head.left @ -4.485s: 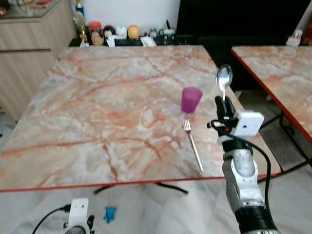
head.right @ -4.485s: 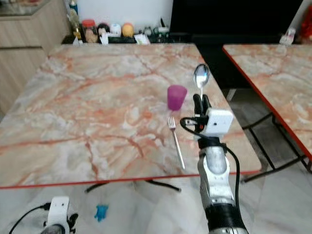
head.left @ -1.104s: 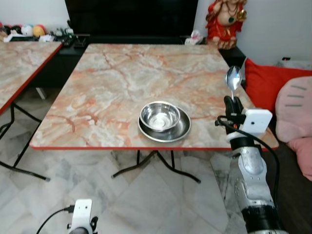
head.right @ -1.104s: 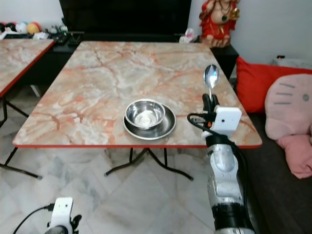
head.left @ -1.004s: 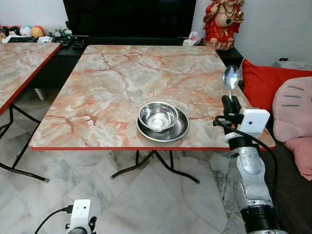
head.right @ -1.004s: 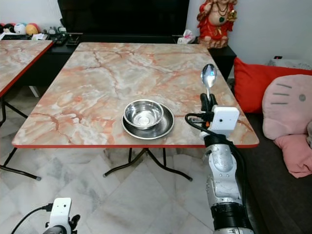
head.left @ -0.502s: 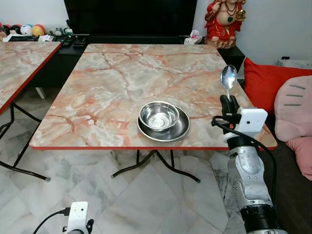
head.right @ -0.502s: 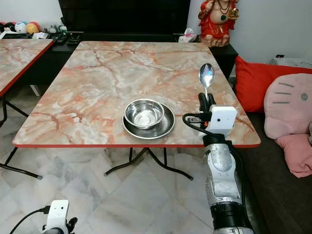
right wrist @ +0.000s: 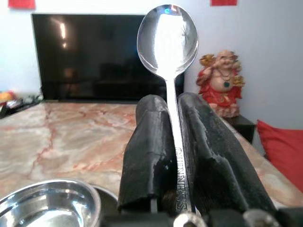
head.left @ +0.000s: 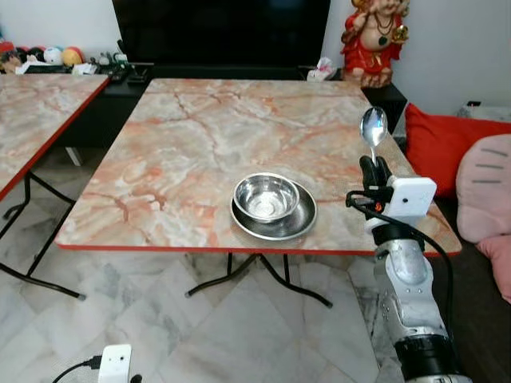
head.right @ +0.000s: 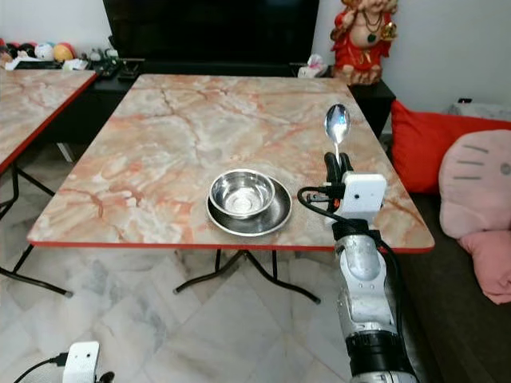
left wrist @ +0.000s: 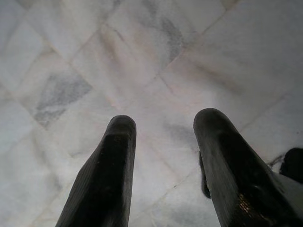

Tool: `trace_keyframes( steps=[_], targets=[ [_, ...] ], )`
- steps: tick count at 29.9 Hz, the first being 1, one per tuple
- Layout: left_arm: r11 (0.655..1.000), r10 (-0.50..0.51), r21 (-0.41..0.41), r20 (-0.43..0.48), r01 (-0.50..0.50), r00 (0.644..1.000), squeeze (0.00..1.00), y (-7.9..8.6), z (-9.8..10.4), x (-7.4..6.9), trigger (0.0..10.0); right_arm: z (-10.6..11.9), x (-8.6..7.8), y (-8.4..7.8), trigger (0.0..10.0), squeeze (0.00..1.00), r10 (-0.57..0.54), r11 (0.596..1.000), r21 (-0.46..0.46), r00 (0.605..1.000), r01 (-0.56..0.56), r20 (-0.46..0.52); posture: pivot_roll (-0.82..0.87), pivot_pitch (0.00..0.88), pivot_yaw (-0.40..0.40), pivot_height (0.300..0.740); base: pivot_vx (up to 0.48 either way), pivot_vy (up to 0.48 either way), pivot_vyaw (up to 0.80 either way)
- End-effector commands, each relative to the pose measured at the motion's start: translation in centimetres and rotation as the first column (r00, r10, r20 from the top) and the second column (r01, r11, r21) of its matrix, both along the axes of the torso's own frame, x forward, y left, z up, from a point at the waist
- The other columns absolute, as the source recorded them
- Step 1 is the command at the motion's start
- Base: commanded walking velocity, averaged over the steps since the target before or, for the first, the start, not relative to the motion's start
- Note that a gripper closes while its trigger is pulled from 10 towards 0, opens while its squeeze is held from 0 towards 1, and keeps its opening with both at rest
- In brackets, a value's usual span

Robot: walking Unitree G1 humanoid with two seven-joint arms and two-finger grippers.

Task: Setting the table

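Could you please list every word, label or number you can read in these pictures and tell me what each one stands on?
"GUINNESS", as far as the stamped letters can be made out, runs along the handle of the spoon clamped upright between the right gripper's fingers; the last letters are uncertain.
The red papers on the wall above the television are cut off at the edge, with no readable text.
The steel bowl and plate show no marking.

The lower handle of the shiny steel spoon (right wrist: 167,42) was hidden between my right gripper's (right wrist: 175,142) black fingers. The second marble table (head.left: 32,112) was cut off at the frame edge.
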State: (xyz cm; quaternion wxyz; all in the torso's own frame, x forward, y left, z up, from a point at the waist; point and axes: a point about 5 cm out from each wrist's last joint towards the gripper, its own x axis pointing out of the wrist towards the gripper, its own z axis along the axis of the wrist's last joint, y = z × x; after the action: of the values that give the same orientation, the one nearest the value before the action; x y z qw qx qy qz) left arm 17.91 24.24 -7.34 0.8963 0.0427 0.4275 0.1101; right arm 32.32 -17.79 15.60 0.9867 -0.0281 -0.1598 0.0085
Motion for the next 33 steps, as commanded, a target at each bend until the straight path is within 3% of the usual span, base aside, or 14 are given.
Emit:
trace_keyframes(
  steps=[1,8,20,27,29,33],
  targets=[
    [1.000,0.005,-0.001,0.001,-0.005,1.000,0.00,0.1,0.0,0.0,10.0,0.3,0.3,0.3,10.0,0.00,0.011,1.000,-0.010,1.000,-0.010,0.005,0.02,0.000,-0.017,0.740,0.315,0.000,0.46],
    [1.000,0.001,-0.008,0.017,-0.001,1.000,0.00,-0.2,0.3,0.7,10.0,0.2,0.2,-0.3,10.0,0.00,-0.014,1.000,0.022,1.000,0.014,-0.004,0.02,0.000,-0.019,0.740,0.313,0.000,0.00],
    [1.000,0.005,-0.012,0.010,-0.004,1.000,0.00,-0.3,0.1,0.4,10.0,0.1,0.3,-0.2,10.0,0.00,-0.024,0.999,0.029,1.000,0.024,-0.012,0.02,0.000,-0.017,0.740,0.303,0.000,0.00],
    [1.000,-0.004,-0.021,0.010,0.004,1.000,0.00,-0.4,0.1,0.5,10.0,-0.1,0.2,-0.6,10.0,0.00,-0.064,0.997,0.042,0.998,0.065,-0.029,0.02,0.000,-0.003,0.740,0.000,0.000,0.00],
    [1.000,-0.006,-0.020,0.010,0.006,1.000,0.00,-0.3,0.2,0.5,10.0,-0.2,0.2,-0.6,10.0,0.00,-0.069,0.997,0.026,0.997,0.070,-0.042,0.02,0.000,-0.001,0.740,0.000,0.000,0.00],
    [1.000,-0.008,-0.019,0.012,0.008,1.000,0.00,-0.3,0.2,0.6,10.0,-1.5,0.2,-2.1,10.0,0.00,-0.159,0.987,-0.023,0.973,0.157,-0.170,0.02,0.000,0.003,0.740,0.000,0.000,0.00]
  ],
)
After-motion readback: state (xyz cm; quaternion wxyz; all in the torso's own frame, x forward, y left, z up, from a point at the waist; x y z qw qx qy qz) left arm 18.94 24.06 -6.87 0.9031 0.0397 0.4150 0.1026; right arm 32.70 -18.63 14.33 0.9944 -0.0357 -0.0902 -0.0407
